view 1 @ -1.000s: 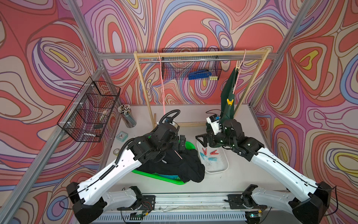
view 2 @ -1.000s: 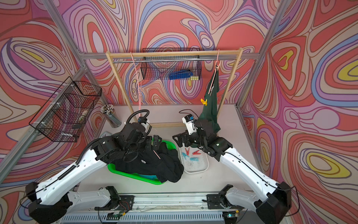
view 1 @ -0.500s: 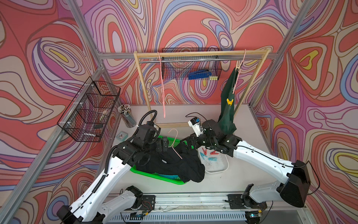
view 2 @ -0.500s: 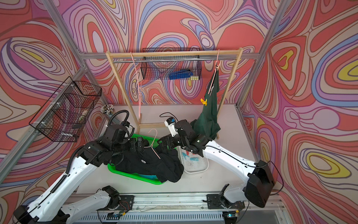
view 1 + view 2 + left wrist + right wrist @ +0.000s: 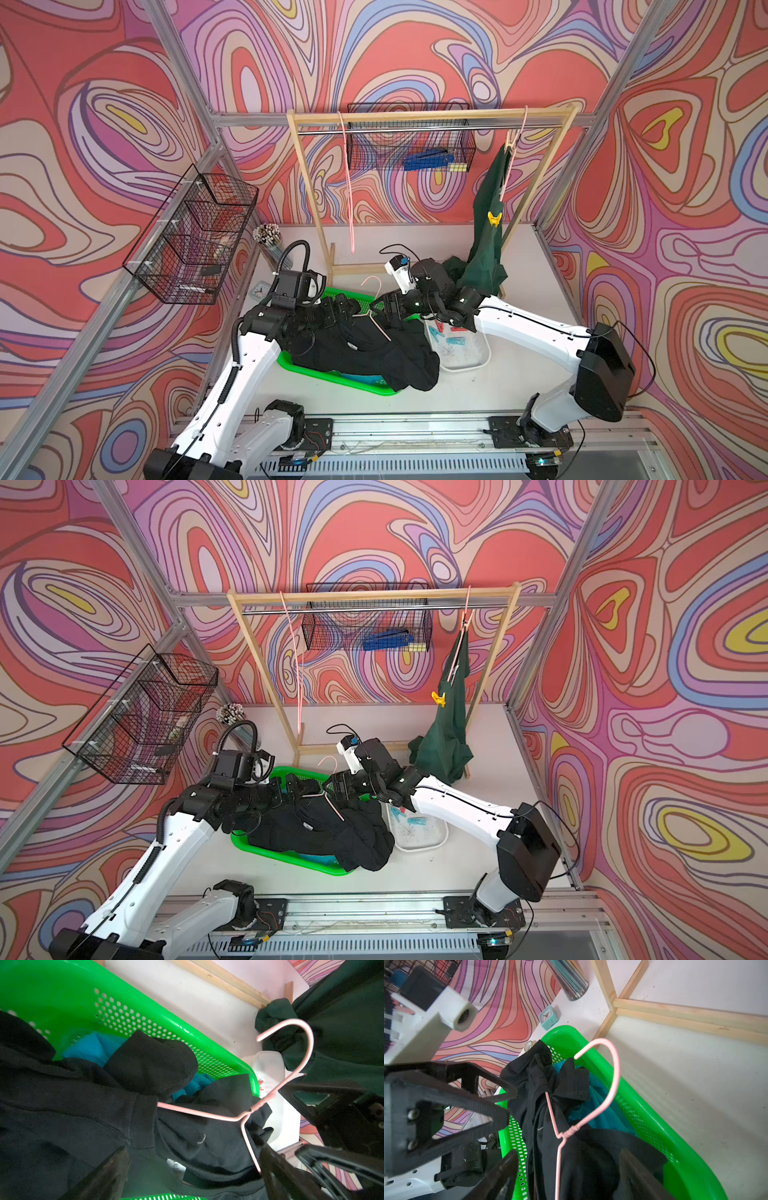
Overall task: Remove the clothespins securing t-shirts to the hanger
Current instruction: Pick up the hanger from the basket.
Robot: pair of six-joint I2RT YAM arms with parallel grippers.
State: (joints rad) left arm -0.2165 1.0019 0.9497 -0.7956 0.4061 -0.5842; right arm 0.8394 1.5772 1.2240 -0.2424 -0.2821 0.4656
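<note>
Black t-shirt [image 5: 365, 353] lies in the green basket [image 5: 664, 1132] at eleven o'clock, its pink hanger [image 5: 571, 1131] between the parted jaws of my right gripper [image 5: 566, 1159], nothing clamped; left gripper [image 5: 193, 1149] gapes empty. I judge the hanger needs lifting clear. Yellow clothespin [image 5: 493, 219] waits at one o'clock on the green t-shirt [image 5: 484, 257]. White tabletop [image 5: 519, 374], swirl-patterned walls [image 5: 415, 50].

The plain black cotton t-shirt [image 5: 365, 353] lies crumpled at centre frame in both top views, draped over a green plastic basket [image 5: 332, 384]. A thin pink wire hanger [image 5: 571, 1131] is threaded through its neck (hook bare). A turquoise t-shirt [image 5: 93, 1047] shows beneath it. At right, a dark green t-shirt [image 5: 486, 249] hangs with a small yellow plastic clothespin [image 5: 494, 218] clipped on. Red and light blue clothespins [image 5: 451, 338] lie in a white tray [image 5: 465, 368].
</note>
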